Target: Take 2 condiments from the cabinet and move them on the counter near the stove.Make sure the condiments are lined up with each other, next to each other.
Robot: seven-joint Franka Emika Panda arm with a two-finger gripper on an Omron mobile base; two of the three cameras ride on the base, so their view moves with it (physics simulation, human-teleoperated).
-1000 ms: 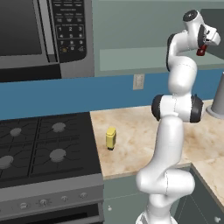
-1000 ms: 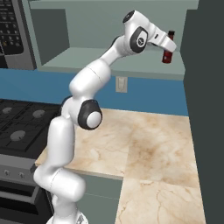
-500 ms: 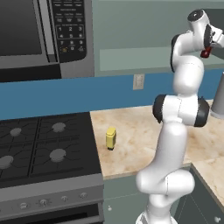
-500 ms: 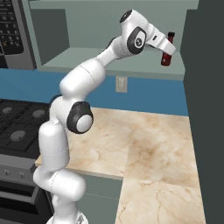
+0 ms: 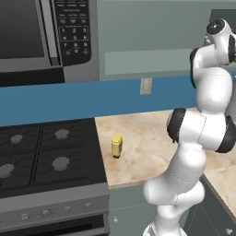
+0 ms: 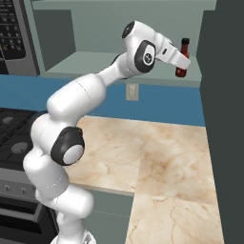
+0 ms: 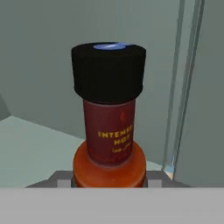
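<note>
Nearest the base, the beige marbled stone countertop (image 5: 147,147) carries the squat yellow squeeze bottle (image 5: 116,145), upright just beside the black gas stove (image 5: 46,156). Farther back and higher, the claw (image 6: 181,61) is clenched around the slim dark red hot-sauce bottle (image 6: 181,58) at the pale grey-green cabinet shelf (image 6: 90,64), close to the darker side panel (image 6: 221,95). Likely risk: swinging out carelessly could knock the bottle against that panel and loosen the grip.

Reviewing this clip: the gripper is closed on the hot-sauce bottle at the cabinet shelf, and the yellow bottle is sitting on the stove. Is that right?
Not quite. The yellow bottle stands on the counter just right of the stove, as the left base view shows. The gripper is closed on the hot-sauce bottle at the cabinet shelf.
</note>
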